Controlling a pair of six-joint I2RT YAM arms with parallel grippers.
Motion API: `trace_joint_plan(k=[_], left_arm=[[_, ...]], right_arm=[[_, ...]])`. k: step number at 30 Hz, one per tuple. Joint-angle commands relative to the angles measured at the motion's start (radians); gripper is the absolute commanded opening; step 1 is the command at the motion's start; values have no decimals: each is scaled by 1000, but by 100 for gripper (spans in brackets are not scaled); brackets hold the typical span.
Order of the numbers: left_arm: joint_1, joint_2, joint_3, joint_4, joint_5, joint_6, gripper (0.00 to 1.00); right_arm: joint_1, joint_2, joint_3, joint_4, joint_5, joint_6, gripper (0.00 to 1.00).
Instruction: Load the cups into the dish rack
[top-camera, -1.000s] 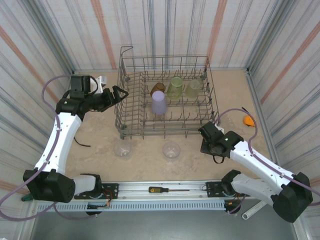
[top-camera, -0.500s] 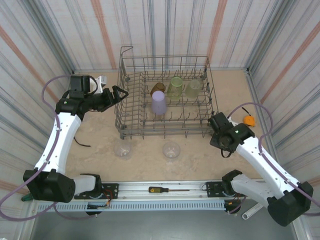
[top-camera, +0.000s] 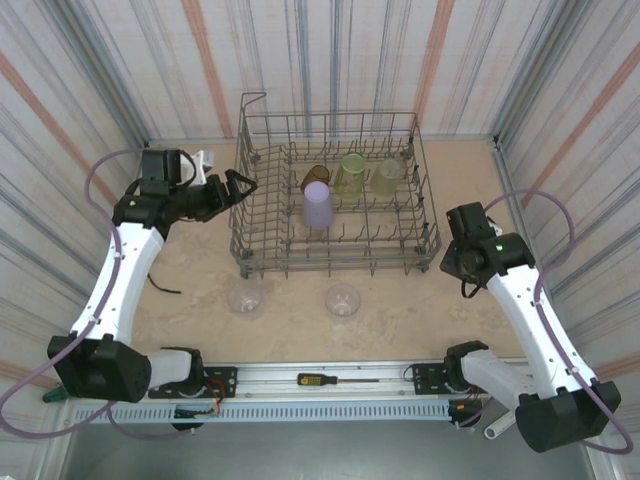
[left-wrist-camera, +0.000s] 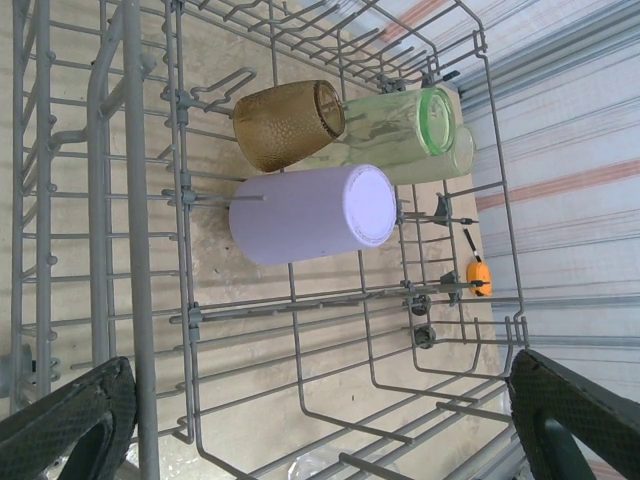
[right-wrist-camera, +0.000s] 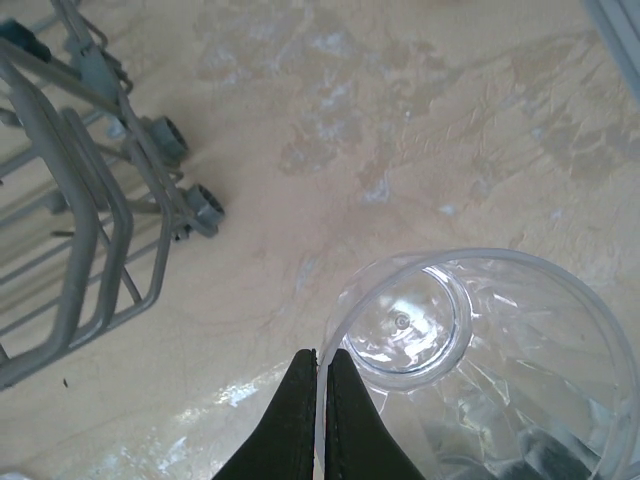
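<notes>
Right arm has swung from the desk just off the dish rack's (top-camera: 330, 118) near right corner up and out toward the desk's right edge. It now stands beside the rack's right wall.

Right claw (right-wrist-camera: 321, 355) is pressed together on the rim of a clear cup (right-wrist-camera: 400, 325). The cup hangs off the desk, mouth toward the wrist. Judgement: pick is done and the carry to the rack is under way.

Left claw (top-camera: 238, 186) has not moved. It is spread wide and empty at the rack's left wall.

Rack sits mid-desk toward the far edge and holds 4 cups on its tines:
- amber cup (top-camera: 314, 177)
- pale green cup (top-camera: 351, 170)
- yellowish cup (top-camera: 387, 175)
- lavender cup (top-camera: 317, 205)

2 clear cups (top-camera: 245, 298) (top-camera: 343, 298) remain on the desk between the rack and the near edge.

Obstacles: the tall right wall stands between the held cup and the open tines, so the cup likely has to go over it. A small orange object (left-wrist-camera: 478, 275) lies beyond the rack's right side. A screwdriver (top-camera: 335, 379) lies on the near rail, out of the way.
</notes>
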Motion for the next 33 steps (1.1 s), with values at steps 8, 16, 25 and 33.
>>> trace_joint_plan(k=[8, 16, 25, 33], left_arm=[[2, 40, 127, -46, 31, 55, 99], [-10, 73, 170, -39, 55, 34, 99], [-70, 100, 190, 24, 65, -11, 99], [-103, 125, 182, 91, 91, -66, 99]], right_arm=[[-121, 103, 199, 9, -37, -151, 0], [-133, 191, 360, 46, -94, -180, 0], [-132, 272, 485, 102, -168, -202, 0], [-86, 306, 525, 196, -256, -185, 0]])
